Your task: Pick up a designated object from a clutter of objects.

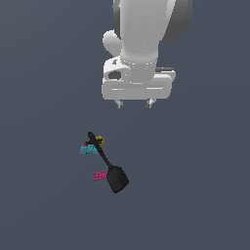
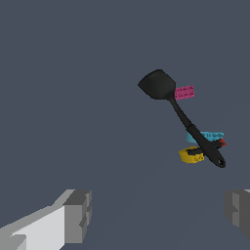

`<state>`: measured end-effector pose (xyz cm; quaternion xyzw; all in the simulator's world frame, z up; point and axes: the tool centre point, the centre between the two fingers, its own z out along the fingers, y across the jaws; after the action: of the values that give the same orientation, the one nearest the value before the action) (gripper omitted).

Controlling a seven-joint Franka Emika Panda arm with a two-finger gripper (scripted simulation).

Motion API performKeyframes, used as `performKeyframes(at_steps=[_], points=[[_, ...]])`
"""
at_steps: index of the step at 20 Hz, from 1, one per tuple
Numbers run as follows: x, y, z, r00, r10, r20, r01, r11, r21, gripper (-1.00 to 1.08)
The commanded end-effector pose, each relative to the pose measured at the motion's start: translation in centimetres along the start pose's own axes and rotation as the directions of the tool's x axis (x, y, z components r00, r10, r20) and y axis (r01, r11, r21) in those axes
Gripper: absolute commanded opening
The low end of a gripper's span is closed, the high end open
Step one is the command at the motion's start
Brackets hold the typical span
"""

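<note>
The tiny mustard-yellow chunk (image 1: 99, 140) lies against the handle end of the long black spatula (image 1: 108, 165), on its side toward the exterior view's right. It also shows in the wrist view (image 2: 192, 156), beside the spatula handle (image 2: 197, 139). A cyan brick (image 1: 88, 149) and a tiny red bit (image 1: 86, 143) lie on the handle's other side. A magenta brick (image 1: 100, 175) lies next to the spatula blade. My gripper (image 1: 134, 104) hangs open and empty above the surface, well back from the clutter. Its two fingers (image 2: 78, 215) stand wide apart in the wrist view.
A flat dark grey surface (image 1: 195, 195) spreads all around the clutter. The white arm body (image 1: 139, 44) fills the upper middle of the exterior view. The cyan brick (image 2: 211, 136), red bit (image 2: 222, 142) and magenta brick (image 2: 185, 92) also show in the wrist view.
</note>
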<state>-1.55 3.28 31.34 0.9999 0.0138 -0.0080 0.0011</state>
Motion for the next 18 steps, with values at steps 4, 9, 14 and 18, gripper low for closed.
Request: performKeyframes(at_steps=[4,9,14,18], points=[[0.0,0.3,0.0,1.000,-0.001,0.003,0.001,1.000,-0.005,1.00],[-0.1,1.3,0.0,1.000,-0.011,0.019,0.012,1.000,-0.028,1.00],[-0.2,1.4,-0.1,1.000,-0.017,0.021,0.017,0.999,-0.031,1.00],[0.0,1.6,0.5,1.000,0.011,0.019,-0.011,1.000,-0.026,1.00]])
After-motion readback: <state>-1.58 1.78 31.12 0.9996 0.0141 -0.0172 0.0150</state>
